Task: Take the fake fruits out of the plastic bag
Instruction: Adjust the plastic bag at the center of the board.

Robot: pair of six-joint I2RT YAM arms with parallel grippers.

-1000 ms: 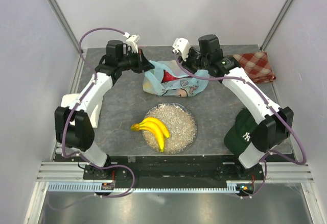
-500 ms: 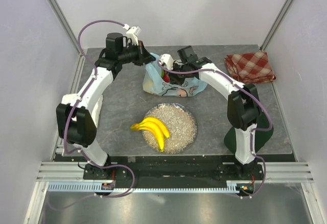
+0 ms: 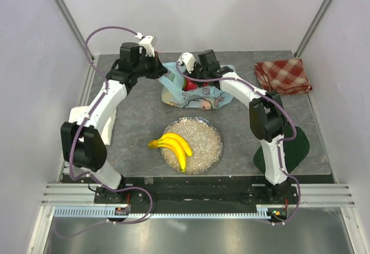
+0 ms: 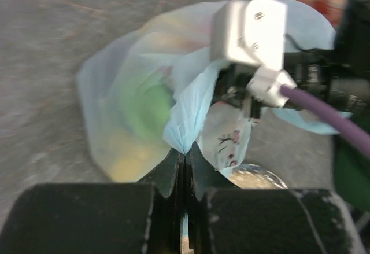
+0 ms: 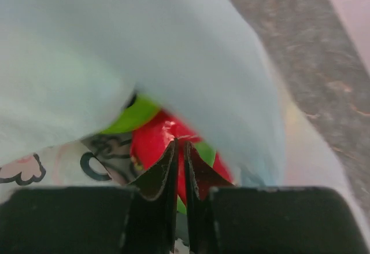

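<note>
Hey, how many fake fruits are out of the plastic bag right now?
1: the banana bunch, lying on the speckled plate near the plastic bag. A red-and-green fruit shows inside the bag; others may be hidden.

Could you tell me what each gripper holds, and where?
Left gripper pinches the plastic bag by a bunched fold; right gripper, inside the bag: cannot tell.

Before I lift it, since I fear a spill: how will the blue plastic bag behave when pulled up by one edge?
Probably floppy: the plastic bag crumples into a thin pleat where the left end effector pinches it. Likely light, so it may sag around the green fruit showing through its wall. Its mouth gapes, so tilting could spill.
</note>
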